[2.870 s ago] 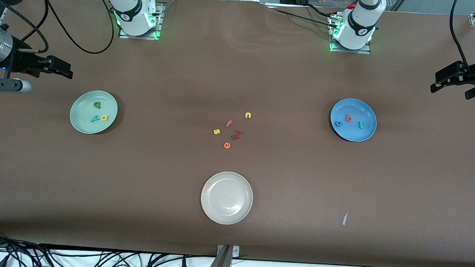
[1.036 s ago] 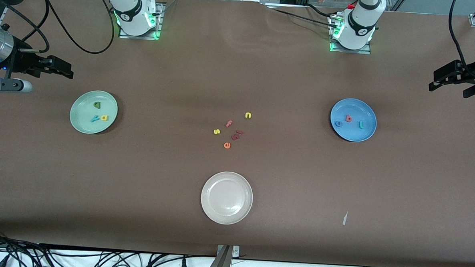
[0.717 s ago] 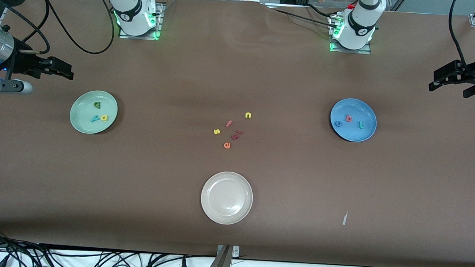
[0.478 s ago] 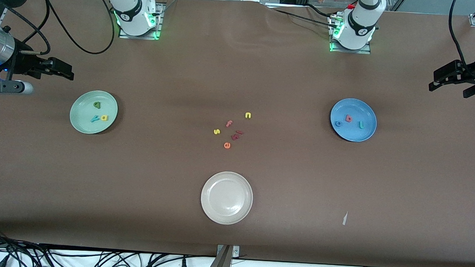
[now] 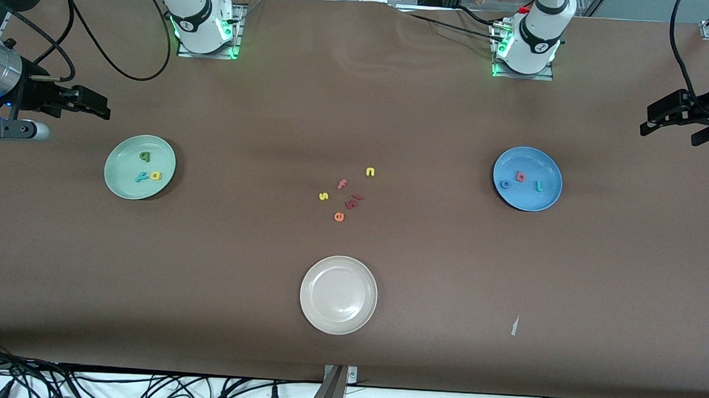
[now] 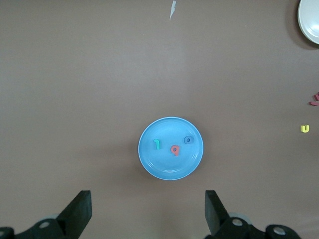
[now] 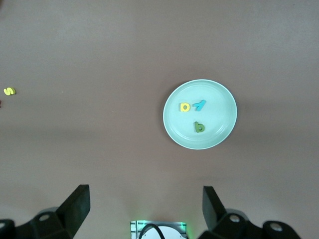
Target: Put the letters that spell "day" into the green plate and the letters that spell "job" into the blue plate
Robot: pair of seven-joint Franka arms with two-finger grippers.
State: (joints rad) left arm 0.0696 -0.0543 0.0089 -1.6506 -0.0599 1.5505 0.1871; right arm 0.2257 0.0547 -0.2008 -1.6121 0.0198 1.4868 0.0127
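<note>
Sorting finished: letters lay in both plates.
Left pincer, fingers apart, hung beside the blue plate; right pincer, likewise apart, beside the green plate.

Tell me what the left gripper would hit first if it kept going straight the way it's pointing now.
Probably bare table. The left gripper, open and empty, points down from high above the left arm's end of the table, and the blue plate lies a little ahead of its fingers, so it would likely land just short of the plate. Depth is hard to judge.
</note>
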